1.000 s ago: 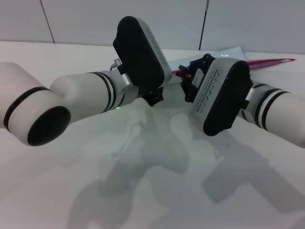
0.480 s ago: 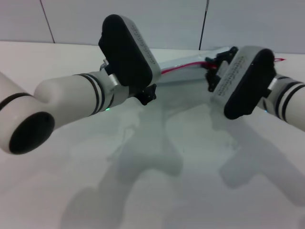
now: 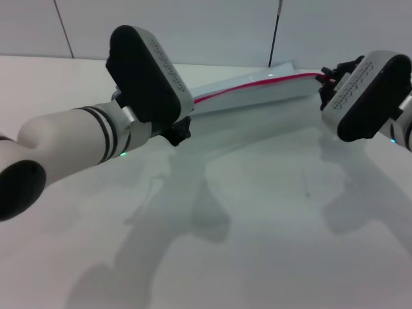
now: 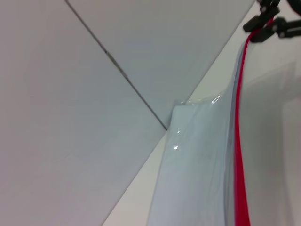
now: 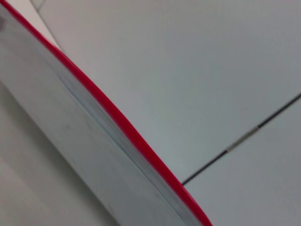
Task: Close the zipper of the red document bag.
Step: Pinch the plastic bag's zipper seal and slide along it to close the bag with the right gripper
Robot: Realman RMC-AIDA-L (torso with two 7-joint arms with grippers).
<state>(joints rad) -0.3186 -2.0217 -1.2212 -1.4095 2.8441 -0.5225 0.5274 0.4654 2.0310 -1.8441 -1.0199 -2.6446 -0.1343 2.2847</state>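
The left gripper [image 3: 180,131] sits at the left end of the red-zippered document bag [image 3: 257,96], its dark fingertips at the pouch's corner; whether they are apart or clamped on the plastic I cannot tell, since the wrist housing covers them. From there the bag runs rightward across the white table [image 3: 257,212], a flat, translucent, pale blue-grey plastic pouch, glossy, slightly lifted and bowed along its length. The zipper [image 3: 257,84] is a thin bright red strip following the bag's upper long edge, so the long axis of the job lies between the 2 grippers. At the bag's right end the right gripper [image 3: 327,80] has its fingers on the red strip, apparently pinched together on it, probably at the slider, though the slider itself is too small to make out. Judging by this, the right arm is the nearer one for any remaining pull, along the strip and away from the left gripper.
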